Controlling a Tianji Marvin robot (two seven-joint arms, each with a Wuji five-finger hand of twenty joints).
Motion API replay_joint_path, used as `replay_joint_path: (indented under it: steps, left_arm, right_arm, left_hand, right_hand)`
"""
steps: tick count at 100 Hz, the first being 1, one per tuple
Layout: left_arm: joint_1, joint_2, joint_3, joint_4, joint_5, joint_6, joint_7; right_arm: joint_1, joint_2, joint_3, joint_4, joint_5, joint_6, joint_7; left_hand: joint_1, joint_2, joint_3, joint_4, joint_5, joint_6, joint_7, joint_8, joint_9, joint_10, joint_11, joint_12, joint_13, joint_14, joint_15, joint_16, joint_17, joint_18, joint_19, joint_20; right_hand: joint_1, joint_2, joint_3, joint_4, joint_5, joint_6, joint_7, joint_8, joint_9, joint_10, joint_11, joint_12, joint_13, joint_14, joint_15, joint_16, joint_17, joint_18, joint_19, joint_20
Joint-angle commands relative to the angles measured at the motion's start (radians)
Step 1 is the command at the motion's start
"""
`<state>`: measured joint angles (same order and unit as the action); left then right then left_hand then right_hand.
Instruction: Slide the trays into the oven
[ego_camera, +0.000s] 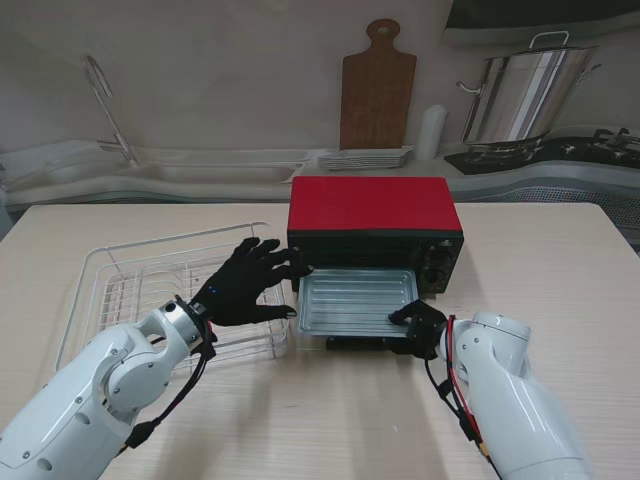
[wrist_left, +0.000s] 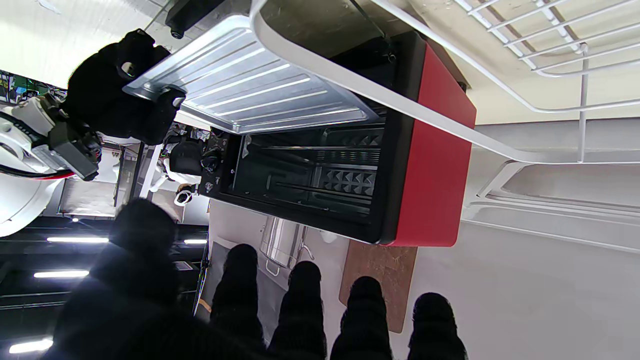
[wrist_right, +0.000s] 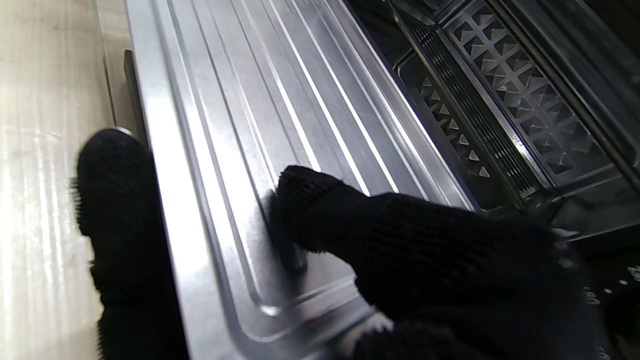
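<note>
while the red toaster oven (ego_camera: 375, 215) sits mid-table with its door dropped open, a ribbed metal baking tray (ego_camera: 355, 300) pokes out of the mouth, far edge just inside the cavity and most of it hanging out over the door toward me. the right hand (ego_camera: 420, 325) has the tray's near right corner pinched, one finger (wrist_right: 320, 210) pressed on the tray floor and another (wrist_right: 112, 200) under the rim (the right wrist view shows it best). the left hand (ego_camera: 245, 285) is spread with nothing in it, fingertips (ego_camera: 290, 268) touching or just beside the oven's front left edge, can't tell which. that hand hovers over a white wire dish rack (ego_camera: 120, 290) that stands just left of the oven. at the back counter there's a wooden cutting board (ego_camera: 377, 90) leaning on the wall and a steel stockpot (ego_camera: 525, 95)
</note>
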<state>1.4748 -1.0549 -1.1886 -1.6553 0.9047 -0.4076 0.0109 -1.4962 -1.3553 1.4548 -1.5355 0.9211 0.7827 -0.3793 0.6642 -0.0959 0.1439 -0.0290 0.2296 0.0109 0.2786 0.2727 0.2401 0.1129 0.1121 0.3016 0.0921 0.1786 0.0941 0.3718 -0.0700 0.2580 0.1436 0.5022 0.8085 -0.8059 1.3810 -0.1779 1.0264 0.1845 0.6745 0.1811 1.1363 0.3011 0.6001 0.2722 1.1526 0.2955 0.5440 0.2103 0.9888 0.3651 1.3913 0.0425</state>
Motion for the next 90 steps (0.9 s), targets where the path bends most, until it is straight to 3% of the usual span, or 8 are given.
replay_joint_path:
  steps: [1, 90]
  left_arm:
    - [0.004, -0.004, 0.001, -0.011, -0.004, 0.003, -0.020]
    - [0.003, -0.005, -0.002, -0.012, -0.013, 0.009, -0.021]
  right_arm:
    - [0.005, -0.012, -0.007, 0.007, 0.000, -0.004, 0.021]
    - [0.057, -0.023, -0.031, 0.066, 0.015, -0.044, -0.017]
  left_hand:
    - [-0.001, 0.043, -0.032, 0.041, -0.039, -0.013, -0.002, -0.019, -0.043, -0.020, -0.010, -0.020, -0.034, -0.019, -0.019, -0.013, -0.015, -0.027, -0.053, -0.015]
    - [0.002, 0.043, -0.036, 0.043, -0.044, -0.015, -0.002, -0.020, -0.048, -0.017, -0.009, -0.021, -0.038, -0.020, -0.020, -0.014, -0.015, -0.028, -0.053, -0.026]
  right_hand:
    - [0.077, 0.027, 0.084, -0.030, 0.031, -0.062, 0.076, 0.022, -0.010, 0.025, 0.022, 0.017, 0.071, 0.056, 0.037, 0.001, 0.039, -0.034, 0.037, 0.009]
    - [0.077, 0.035, 0.081, -0.029, 0.028, -0.060, 0.071, 0.028, -0.022, 0.026, 0.022, 0.018, 0.060, 0.054, 0.027, 0.001, 0.036, -0.036, 0.022, -0.002]
